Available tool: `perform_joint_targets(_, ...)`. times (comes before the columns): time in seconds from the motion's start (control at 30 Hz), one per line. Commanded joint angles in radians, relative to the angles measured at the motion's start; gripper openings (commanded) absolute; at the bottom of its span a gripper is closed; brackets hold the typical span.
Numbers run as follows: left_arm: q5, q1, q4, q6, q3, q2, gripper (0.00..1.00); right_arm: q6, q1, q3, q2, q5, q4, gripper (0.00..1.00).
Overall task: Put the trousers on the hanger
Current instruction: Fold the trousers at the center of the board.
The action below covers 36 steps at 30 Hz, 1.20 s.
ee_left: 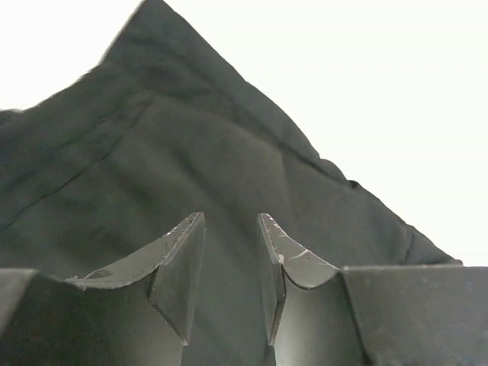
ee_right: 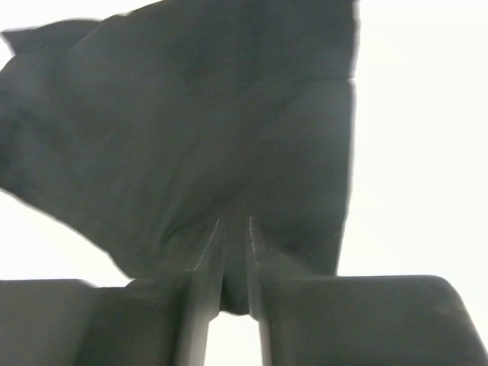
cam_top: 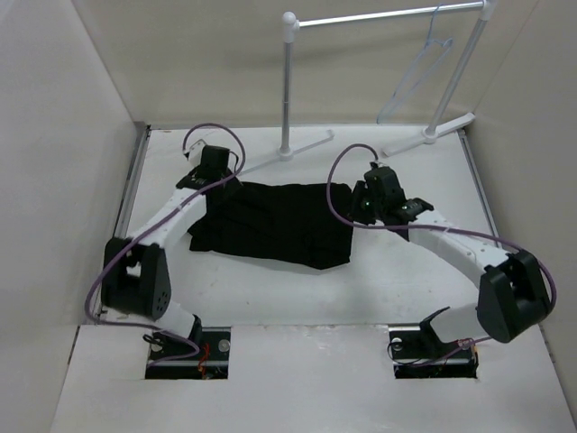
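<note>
The black trousers [cam_top: 275,221] lie spread flat on the white table, mid-view. My left gripper [cam_top: 219,183] is at their far left corner; in the left wrist view its fingers stand apart [ee_left: 231,217] just over the cloth [ee_left: 191,137], which shows in the gap, ungripped. My right gripper [cam_top: 359,202] is at the trousers' right edge; in the right wrist view it is slightly open above the cloth [ee_right: 191,114], with nothing held between the fingers. The pale-blue hanger [cam_top: 416,72] hangs from the rack's bar at the back right, away from both grippers.
A white tube garment rack [cam_top: 288,86] stands at the back, its bar [cam_top: 388,14] running right and its feet [cam_top: 302,150] on the table behind the trousers. Pale walls close in the table on the left, right and back.
</note>
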Motion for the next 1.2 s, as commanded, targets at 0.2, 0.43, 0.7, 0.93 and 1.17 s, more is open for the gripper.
perform_joint_targets(0.2, 0.046, 0.118, 0.127, -0.005, -0.002, 0.241, 0.31, 0.111, -0.064, -0.168, 0.127, -0.083, 0.189, 0.61)
perform_joint_targets(0.43, -0.017, 0.218, 0.147, -0.007, -0.276, 0.094, 0.30, 0.203, -0.082, -0.316, 0.155, -0.195, 0.349, 0.17)
perform_joint_targets(0.7, 0.060, 0.267, 0.125, -0.023, -0.317, -0.159, 0.39, 0.156, -0.076, -0.317, 0.040, -0.199, 0.246, 0.50)
perform_joint_targets(0.93, 0.032, 0.050, 0.032, -0.048, -0.202, -0.216, 0.39, 0.068, -0.065, -0.149, -0.056, -0.137, 0.125, 0.42)
perform_joint_targets(1.17, 0.027, -0.308, 0.068, -0.201, -0.240, -0.164, 0.20, 0.100, -0.019, 0.090, 0.242, -0.298, 0.315, 0.11)
